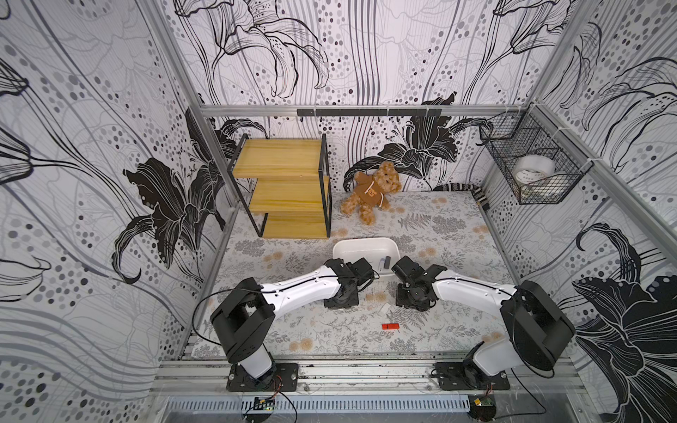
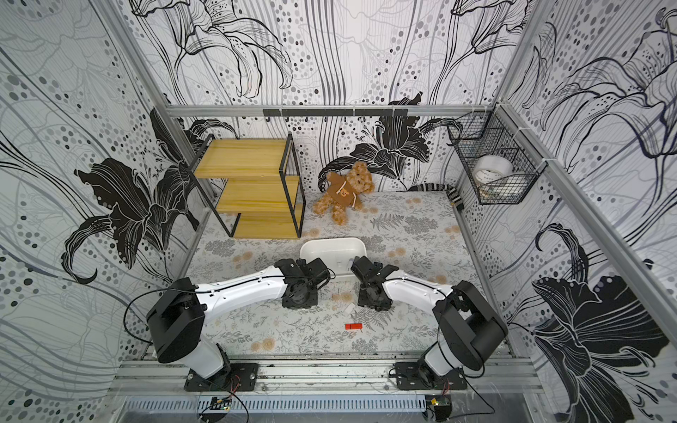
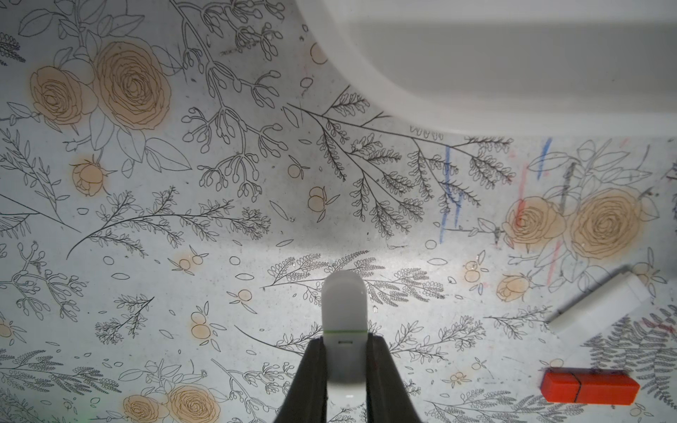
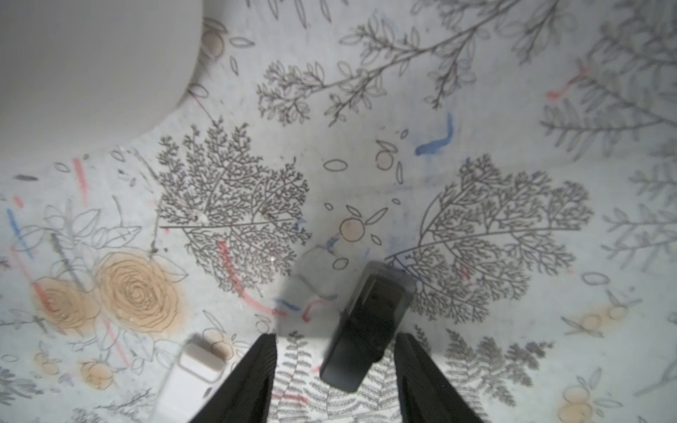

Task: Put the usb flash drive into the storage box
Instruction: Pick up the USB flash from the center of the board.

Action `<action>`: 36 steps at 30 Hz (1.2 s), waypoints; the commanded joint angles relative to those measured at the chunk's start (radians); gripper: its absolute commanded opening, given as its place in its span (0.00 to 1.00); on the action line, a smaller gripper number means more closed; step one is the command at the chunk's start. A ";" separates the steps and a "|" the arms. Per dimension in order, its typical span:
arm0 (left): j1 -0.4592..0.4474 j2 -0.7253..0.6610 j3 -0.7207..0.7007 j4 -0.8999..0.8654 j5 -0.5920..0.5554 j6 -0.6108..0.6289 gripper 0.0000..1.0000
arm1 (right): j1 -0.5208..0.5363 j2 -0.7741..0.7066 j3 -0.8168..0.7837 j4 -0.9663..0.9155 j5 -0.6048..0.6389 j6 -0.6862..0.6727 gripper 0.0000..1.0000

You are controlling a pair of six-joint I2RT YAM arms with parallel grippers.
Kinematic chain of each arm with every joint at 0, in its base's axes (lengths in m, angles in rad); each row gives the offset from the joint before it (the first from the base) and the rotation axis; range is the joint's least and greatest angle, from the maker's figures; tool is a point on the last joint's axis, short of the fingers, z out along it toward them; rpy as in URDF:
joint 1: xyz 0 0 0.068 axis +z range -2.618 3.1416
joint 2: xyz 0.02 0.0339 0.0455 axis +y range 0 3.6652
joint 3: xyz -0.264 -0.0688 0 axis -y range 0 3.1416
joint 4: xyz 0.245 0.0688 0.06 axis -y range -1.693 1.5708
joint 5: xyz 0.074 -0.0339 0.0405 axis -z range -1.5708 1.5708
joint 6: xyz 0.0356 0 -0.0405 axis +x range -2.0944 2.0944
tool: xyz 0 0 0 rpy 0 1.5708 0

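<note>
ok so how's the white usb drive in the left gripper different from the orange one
The white drive has a rounded end; the orange drive is boxy. The white drive is clamped in the left gripper; the orange drive lies loose on the table. Both are outside the storage box.

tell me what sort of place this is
Probably a staged robot test booth: left arm and right arm bolted to an aluminium rail, wallpapered panels closing it in, a teddy bear as prop.
</note>
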 commanded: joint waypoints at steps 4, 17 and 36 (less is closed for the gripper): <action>0.004 -0.018 0.004 0.004 -0.002 0.013 0.00 | 0.005 0.010 -0.001 -0.045 0.032 0.022 0.53; 0.005 -0.030 0.044 -0.024 -0.032 0.019 0.00 | 0.003 0.042 -0.008 -0.014 0.036 0.021 0.44; 0.099 0.140 0.361 -0.068 -0.086 0.193 0.00 | 0.003 0.052 -0.034 0.003 0.038 0.022 0.10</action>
